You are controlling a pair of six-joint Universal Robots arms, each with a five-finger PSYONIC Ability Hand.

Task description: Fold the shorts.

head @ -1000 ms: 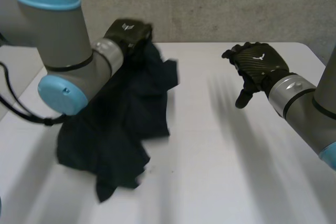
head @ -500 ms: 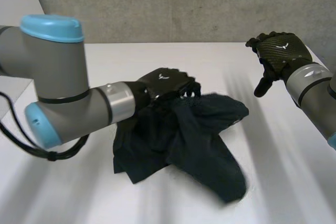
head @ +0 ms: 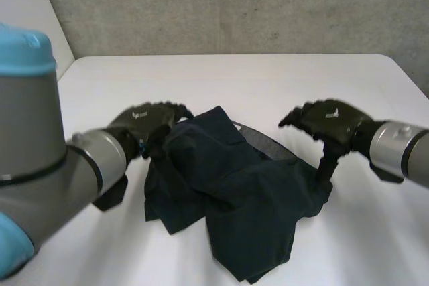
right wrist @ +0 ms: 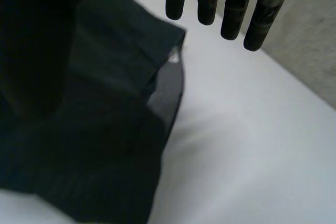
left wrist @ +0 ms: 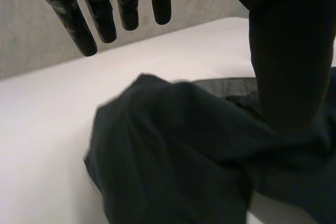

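Dark shorts [head: 234, 199] are found crumpled, layers overlapped, on the white table [head: 255, 78]. Left hand [head: 146, 124] is placed at the shorts' left edge, right hand [head: 328, 120] at their right edge. On both, fingers are straight and nothing is gripped, with thumbs lowered toward the cloth. Risk: if folded as is, bunched layers are likely trapped and the fold skewed. Nothing else is noted near the shorts, and no obstruction is seen
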